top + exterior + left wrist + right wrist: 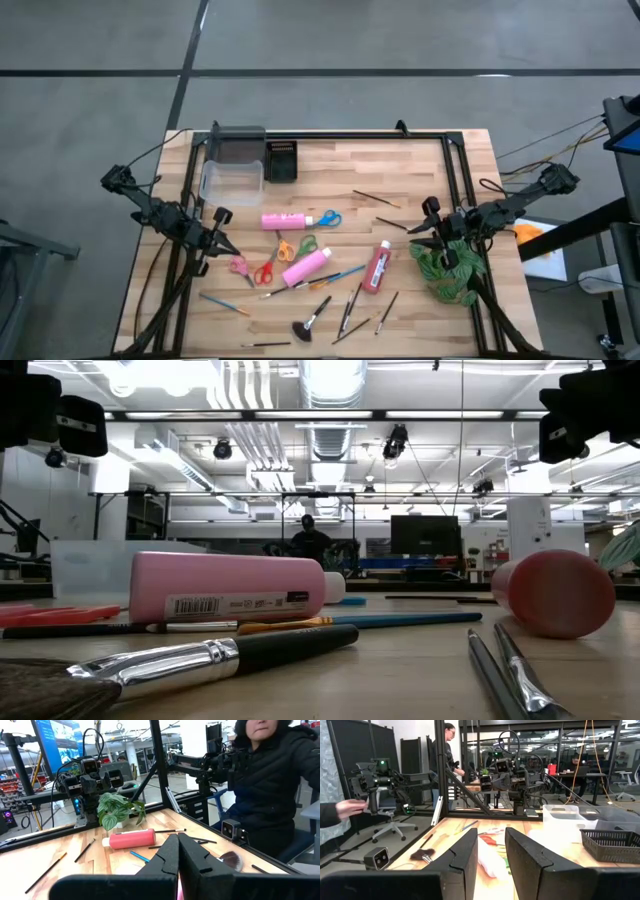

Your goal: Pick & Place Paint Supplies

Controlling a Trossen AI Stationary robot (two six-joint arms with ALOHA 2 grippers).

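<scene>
From where I stand, the butcher-block wooden table (420,170) is strewn with paint supplies, and the red paint tube (377,267) lying near the middle makes a handy marker. Toward the left arm from it lies a pink paint bottle with a white cap (306,267), angled; the second pink paint bottle (283,220) lies farther back, level, with blue-handled scissors (328,218) just beside its cap. A blue-handled thin brush (338,276) runs between the tube and the nearer bottle. Between the two bottles sit orange-handled scissors (286,249) and green-handled scissors (307,243), with red-handled scissors (264,273) and a pink-handled pair (240,266) farther toward the left arm. Nearer the front edge than the tube lie several dark thin brushes (351,305) and a wide black-handled fan brush (308,322). Behind the tube, two more thin brushes (376,198) lie apart.

The left gripper (219,240) hangs well above the table well left of the tube, its fingers (170,855) pressed together with nothing between them. The right gripper (432,233) sits on the tube's other side, just beside the green leafy plant (448,268); its fingers (470,851) stand slightly apart and hold nothing.

At the back left corner stand a clear plastic tub (232,181) and a black mesh tray (282,161). A person in a dark jacket (270,785) sits beyond the table's front edge.
</scene>
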